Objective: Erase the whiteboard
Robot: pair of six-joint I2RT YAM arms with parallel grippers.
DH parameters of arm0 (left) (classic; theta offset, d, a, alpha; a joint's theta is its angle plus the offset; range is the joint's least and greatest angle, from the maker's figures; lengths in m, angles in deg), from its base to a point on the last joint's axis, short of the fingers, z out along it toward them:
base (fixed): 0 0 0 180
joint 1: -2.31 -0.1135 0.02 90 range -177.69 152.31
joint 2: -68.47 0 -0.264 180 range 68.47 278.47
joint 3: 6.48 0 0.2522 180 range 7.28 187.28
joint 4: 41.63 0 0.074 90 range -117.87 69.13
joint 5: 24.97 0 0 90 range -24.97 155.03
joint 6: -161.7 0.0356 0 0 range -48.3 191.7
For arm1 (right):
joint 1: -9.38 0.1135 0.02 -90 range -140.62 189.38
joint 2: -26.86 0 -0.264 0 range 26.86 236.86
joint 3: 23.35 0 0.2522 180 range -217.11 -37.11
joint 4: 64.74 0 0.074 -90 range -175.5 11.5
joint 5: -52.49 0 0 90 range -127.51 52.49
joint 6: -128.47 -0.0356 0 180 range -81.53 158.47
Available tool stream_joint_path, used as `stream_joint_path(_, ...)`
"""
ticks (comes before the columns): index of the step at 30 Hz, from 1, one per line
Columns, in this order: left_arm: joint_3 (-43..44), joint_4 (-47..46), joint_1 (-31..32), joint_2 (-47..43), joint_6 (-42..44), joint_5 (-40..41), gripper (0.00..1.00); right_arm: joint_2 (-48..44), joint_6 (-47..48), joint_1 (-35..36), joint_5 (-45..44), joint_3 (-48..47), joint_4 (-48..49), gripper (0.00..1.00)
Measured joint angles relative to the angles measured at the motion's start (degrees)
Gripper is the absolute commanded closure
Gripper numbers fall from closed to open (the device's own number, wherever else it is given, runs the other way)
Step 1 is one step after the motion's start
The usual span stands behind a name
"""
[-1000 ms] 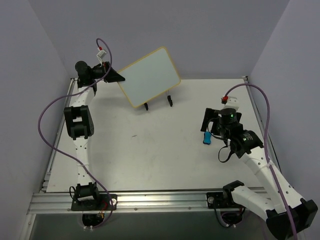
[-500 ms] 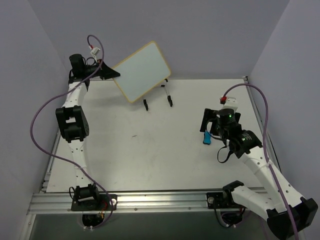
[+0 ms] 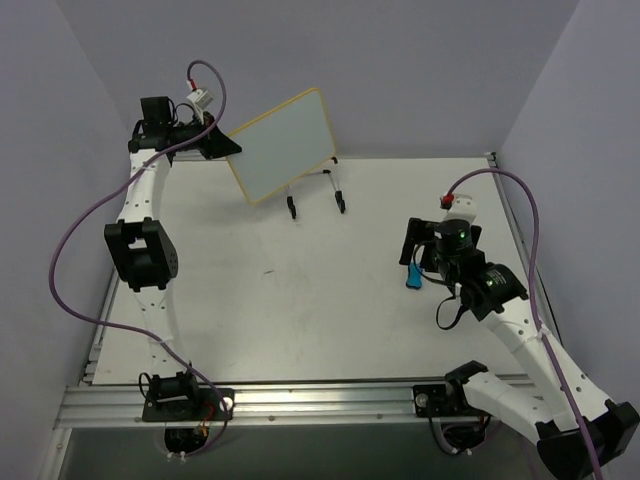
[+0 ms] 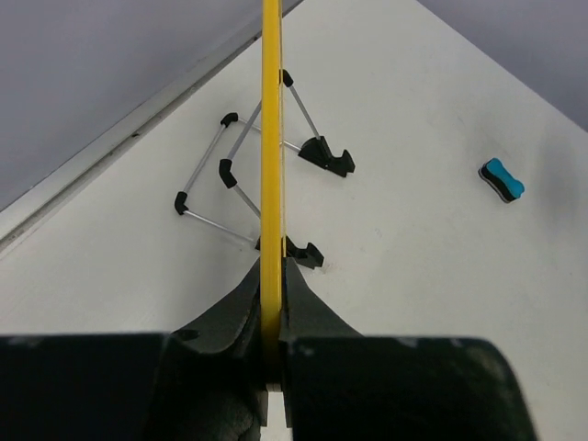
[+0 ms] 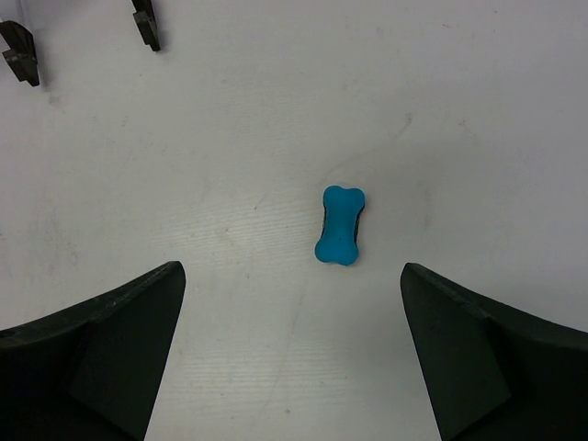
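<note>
The whiteboard (image 3: 282,145), white with a tan-yellow frame and no writing visible, is held tilted in the air above the silver wire easel (image 3: 315,195). My left gripper (image 3: 228,148) is shut on its left edge. In the left wrist view the board shows edge-on as a yellow strip (image 4: 271,138) clamped between my fingers (image 4: 271,276). The small blue bone-shaped eraser (image 3: 412,276) lies on the table at the right. My right gripper (image 3: 418,262) hovers over it, open and empty. In the right wrist view the eraser (image 5: 340,225) lies just ahead of the open fingers (image 5: 110,340).
The easel's feet (image 4: 326,156) stand on the white table near the back wall. Grey-blue walls close in the left, back and right sides. A metal rail (image 3: 300,400) runs along the near edge.
My left arm has lifted the whiteboard a little higher and drawn it slightly left. The right gripper and the eraser have stayed put.
</note>
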Motion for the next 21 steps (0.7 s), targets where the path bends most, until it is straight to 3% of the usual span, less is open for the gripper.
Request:
stream_joint_path(7, 1.2, 2.5, -0.4, 0.0, 5.6, -1.9, 0.98, 1.1, 0.0, 0.3, -0.1, 0.0, 0.0, 0.00)
stream_joint_path(12, 0.4, -2.4, -0.1, 0.0, 0.3, -6.0, 0.98, 2.9, 0.0, 0.3, -0.1, 0.0, 0.0, 0.00)
stream_joint_path(15, -2.3, -15.9, 0.1, 0.1, -11.2, -10.1, 0.98, 3.5, 0.0, 0.3, -0.1, 0.0, 0.0, 0.00)
stream_joint_path(20, -5.9, -57.4, 0.3, 4.1, -44.2, -16.5, 0.98, 3.8, 0.0, 0.3, -0.1, 0.0, 0.0, 0.00)
stream_joint_path(21, -5.9, -62.2, 0.3, 5.2, -48.0, -17.4, 0.98, 3.8, 0.0, 0.3, -0.1, 0.0, 0.0, 0.00)
